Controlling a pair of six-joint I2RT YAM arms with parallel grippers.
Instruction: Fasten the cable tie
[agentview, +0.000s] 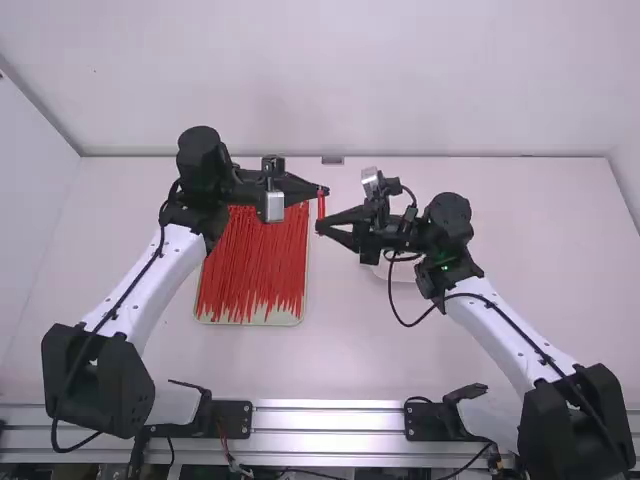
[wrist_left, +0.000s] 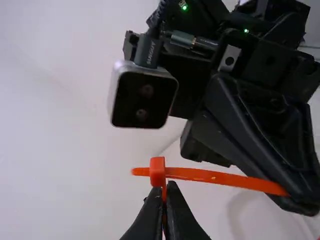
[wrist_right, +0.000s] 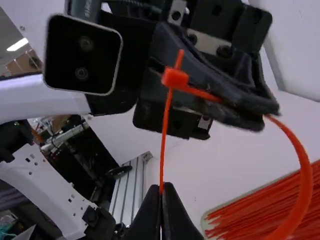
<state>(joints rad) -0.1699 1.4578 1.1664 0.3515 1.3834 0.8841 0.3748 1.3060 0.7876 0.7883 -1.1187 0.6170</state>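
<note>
Over the white table (agentview: 400, 330), left gripper (wrist_left: 164, 192) pinches the red cable tie (wrist_left: 210, 176) right beside its head (wrist_left: 157, 167), right gripper (wrist_right: 161, 192) clamps the tail (wrist_right: 164, 140) poked through it, so I'd push straight, no twisting.

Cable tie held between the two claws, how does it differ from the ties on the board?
The held cable tie is a single one, pinched in the air by the left claw and right claw; the loose ties are many, lying on the board. The held cable tie bends in a curve; the loose ties lie straight, roughly side by side. Both are red.
</note>
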